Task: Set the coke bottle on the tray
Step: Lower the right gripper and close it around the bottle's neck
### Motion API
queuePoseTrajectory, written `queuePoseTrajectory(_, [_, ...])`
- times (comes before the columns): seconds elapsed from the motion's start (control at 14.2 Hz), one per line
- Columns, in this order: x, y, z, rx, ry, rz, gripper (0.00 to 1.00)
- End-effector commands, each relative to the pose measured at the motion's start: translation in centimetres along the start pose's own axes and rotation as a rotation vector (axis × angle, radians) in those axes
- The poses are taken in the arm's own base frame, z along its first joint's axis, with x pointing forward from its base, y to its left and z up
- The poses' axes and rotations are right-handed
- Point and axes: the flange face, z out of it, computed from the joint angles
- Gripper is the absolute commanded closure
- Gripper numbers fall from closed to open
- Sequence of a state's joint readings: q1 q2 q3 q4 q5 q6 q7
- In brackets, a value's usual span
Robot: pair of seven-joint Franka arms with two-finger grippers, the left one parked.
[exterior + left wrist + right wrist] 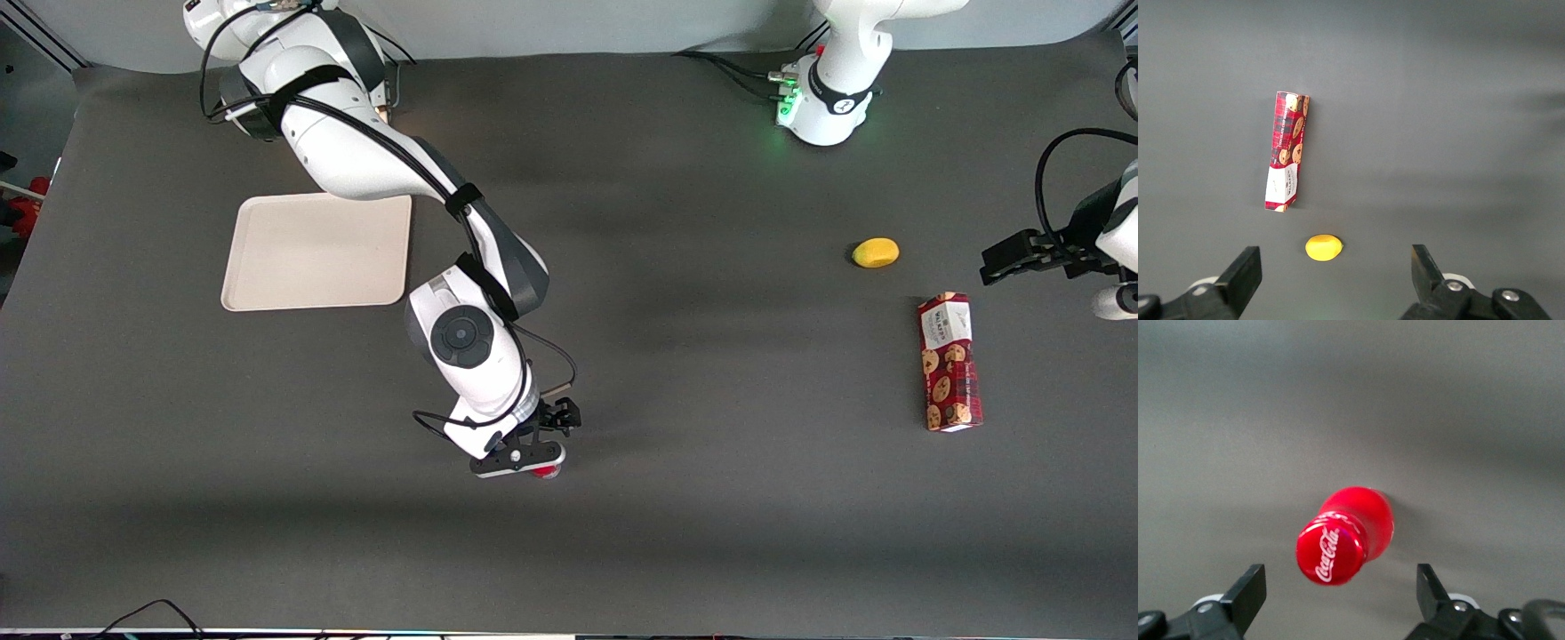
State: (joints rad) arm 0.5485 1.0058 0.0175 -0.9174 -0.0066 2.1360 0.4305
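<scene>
Red cap with white script on the coke bottle (1345, 535), standing upright on the dark grey table (711, 533) straight under the gripper (1338, 600). Fingers (1248, 593) spread wide, released, one on each side of the bottle with clear gaps, touching nothing, gripping nothing. Cap about level with the fingertips, maybe a touch below, hard to call from the wrist view. From the front, only a sliver of red bottle (544, 472) peeking out under the gripper (524, 462), rest covered by the wrist. Cream-white tray (267, 302) well apart from the gripper, farther from the front camera and out toward the working arm's end of the table, lying flat with part of its rim tucked under the arm's elbow. Nothing on the bit of tray in view. So bottle not on the tray, just sitting on the cloth nearer the front camera than the tray. Way off from the gripper toward the parked arm's end: red cookie-print box (949, 362) lying flat lengthwise, plus a small yellow lemon-looking thing (876, 252) near it, a bit farther from the front camera, not touching. Same pair in the left wrist view, box (1287, 151) and yellow thing (1323, 247) near each other but apart. Both nowhere near the gripper or the bottle. Table cloth plain dark grey, soft shadows across it.
</scene>
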Motion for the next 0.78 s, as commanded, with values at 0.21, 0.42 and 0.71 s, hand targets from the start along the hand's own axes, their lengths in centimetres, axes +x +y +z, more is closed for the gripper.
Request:
queuePoseTrajectory(0.21, [1.3, 0.6, 0.3, -0.021, 0.065, -0.032, 0.0])
queuePoseTrajectory(0.42, [1.2, 0.1, 0.9, -0.015, 0.081, -0.039, 0.08])
queuePoseTrajectory(0.71, [1.2, -0.1, 0.8, -0.01, 0.087, -0.043, 0.31])
